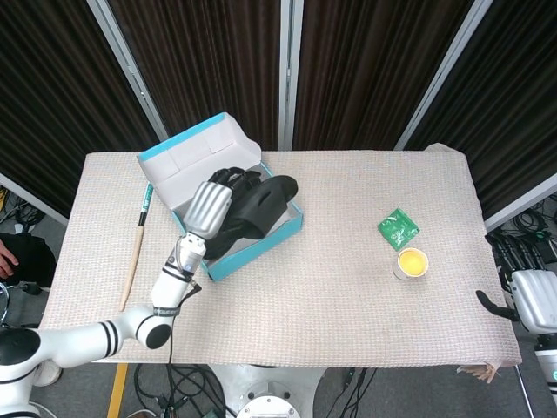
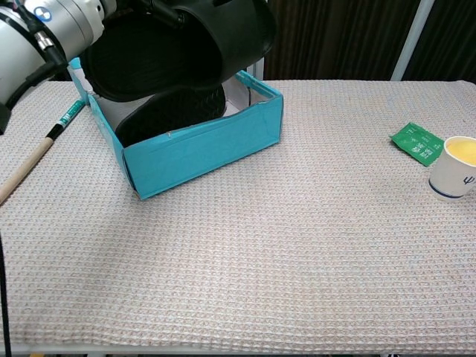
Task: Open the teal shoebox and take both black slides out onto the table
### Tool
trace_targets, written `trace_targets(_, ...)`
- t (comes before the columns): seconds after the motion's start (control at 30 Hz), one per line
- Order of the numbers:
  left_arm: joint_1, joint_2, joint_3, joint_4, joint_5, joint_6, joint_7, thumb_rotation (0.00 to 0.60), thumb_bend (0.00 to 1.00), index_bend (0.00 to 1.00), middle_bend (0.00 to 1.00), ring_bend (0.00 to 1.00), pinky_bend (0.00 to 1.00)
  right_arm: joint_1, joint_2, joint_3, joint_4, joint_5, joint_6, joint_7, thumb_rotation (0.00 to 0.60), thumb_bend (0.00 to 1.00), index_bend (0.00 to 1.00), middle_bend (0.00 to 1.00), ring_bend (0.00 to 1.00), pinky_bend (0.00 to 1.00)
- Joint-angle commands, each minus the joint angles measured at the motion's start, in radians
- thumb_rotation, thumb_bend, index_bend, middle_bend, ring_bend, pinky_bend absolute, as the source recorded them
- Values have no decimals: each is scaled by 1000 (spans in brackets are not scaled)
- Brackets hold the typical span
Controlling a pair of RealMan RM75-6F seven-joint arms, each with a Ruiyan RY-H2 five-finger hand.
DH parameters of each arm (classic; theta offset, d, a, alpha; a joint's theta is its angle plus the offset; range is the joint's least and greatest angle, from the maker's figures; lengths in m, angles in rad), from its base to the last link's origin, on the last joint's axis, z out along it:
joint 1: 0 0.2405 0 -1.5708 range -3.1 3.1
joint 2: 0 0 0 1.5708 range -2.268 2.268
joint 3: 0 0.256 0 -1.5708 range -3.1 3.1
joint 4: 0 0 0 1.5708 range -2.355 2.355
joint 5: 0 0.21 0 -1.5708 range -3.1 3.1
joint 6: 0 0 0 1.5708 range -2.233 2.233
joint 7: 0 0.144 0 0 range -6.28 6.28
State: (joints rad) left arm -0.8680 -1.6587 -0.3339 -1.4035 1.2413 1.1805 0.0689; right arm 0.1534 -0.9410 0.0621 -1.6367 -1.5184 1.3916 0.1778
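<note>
Head view, from the left: a wooden-handled brush [image 1: 137, 246] with a teal neck lies on the woven cloth of the table [image 1: 348, 287], just beside the teal box [image 1: 261, 239]. The box is open, its white-lined lid [image 1: 196, 152] tipped back. The left hand [image 1: 209, 209] grips one black slide [image 1: 261, 198], fingers curled over its rear edge, and holds it above the box. In the chest view that slide [image 2: 186, 37] hangs clear over the box rim, its footbed and strap facing the camera, while the second slide [image 2: 175, 111] lies in the box beneath it. So, as I judge it, opening is done, the first slide is out but not set down, and the second is untouched. Both slides look like moulded matte foam or rubber; the box is thin card. Further right sit a green packet [image 1: 398, 229] and a paper cup [image 1: 412, 262] of yellow liquid. The right hand [image 1: 526, 292] rests at the table's far right edge holding nothing; whether its fingers are spread I cannot tell.
</note>
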Motion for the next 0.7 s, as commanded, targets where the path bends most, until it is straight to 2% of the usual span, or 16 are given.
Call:
trace_targets(0.03, 23, 65, 60, -140, 41, -35, 30, 600, 420, 222, 418, 213, 233, 0, -2, -1, 1, -2, 1, 1, 600, 173, 49, 47, 0, 0)
trace_targets(0.17, 18, 68, 110, -216, 51, -83, 86, 600, 419, 220, 418, 213, 232, -2, -2, -2, 1, -6, 5, 1, 600, 172, 49, 47, 0, 0)
trace_targets(0.37, 2, 51, 154, -282, 29, -167, 113, 600, 420, 218, 418, 213, 231, -8, 0, -3, 1, -4, 11, 4, 600, 172, 49, 47, 0, 0)
trace_targets(0.57, -27, 47, 169, -324, -15, -254, 136, 591, 420, 207, 414, 213, 223, -7, -1, -4, 2, -6, 11, 5, 600, 172, 48, 47, 0, 0)
trace_targets(0.6, -33, 50, 169, -325, -28, -268, 147, 572, 402, 181, 395, 210, 218, -7, -1, -3, 2, -6, 10, 5, 600, 172, 48, 48, 0, 0)
trace_targets(0.7, -53, 56, 162, -315, -88, -294, 203, 444, 239, 76, 218, 114, 189, -7, -2, -4, 3, -8, 12, 6, 600, 171, 49, 47, 0, 0)
